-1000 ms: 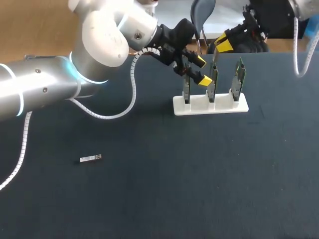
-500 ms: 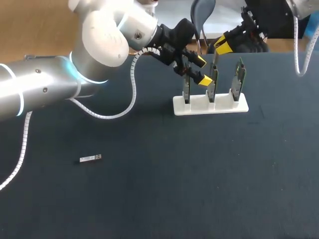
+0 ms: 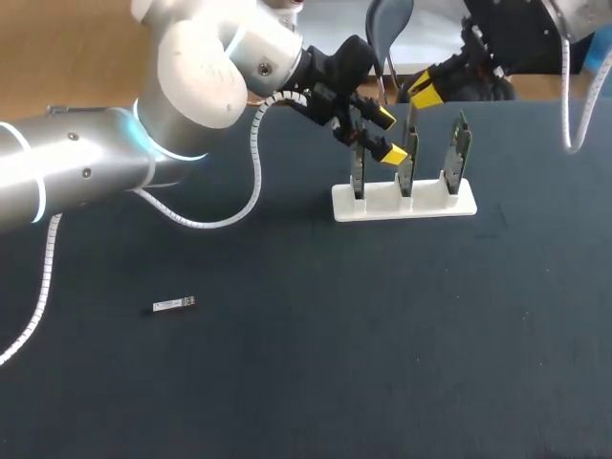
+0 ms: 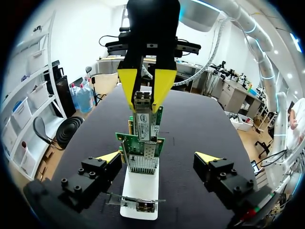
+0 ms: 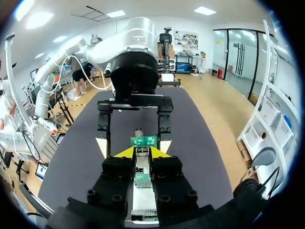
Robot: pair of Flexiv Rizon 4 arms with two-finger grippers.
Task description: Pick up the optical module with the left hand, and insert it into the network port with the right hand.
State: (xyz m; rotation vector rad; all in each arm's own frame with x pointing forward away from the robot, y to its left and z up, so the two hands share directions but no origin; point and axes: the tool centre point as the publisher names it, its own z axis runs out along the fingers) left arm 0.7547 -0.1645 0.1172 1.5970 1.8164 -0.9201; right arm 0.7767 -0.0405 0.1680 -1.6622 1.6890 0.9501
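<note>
Left wrist view: left hand (image 4: 158,157) spread wide; right hand (image 4: 144,99) pinches optical module (image 4: 143,123).

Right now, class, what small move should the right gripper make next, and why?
Probably ease the right gripper straight ahead: it is shut on the silver metal optical module, whose tip meets the upright green network card but seems not fully seated. The left gripper is open.

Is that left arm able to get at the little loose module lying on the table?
Probably yes: the loose module lies alone on bare table, and the left gripper is open, though off by the rack.
</note>
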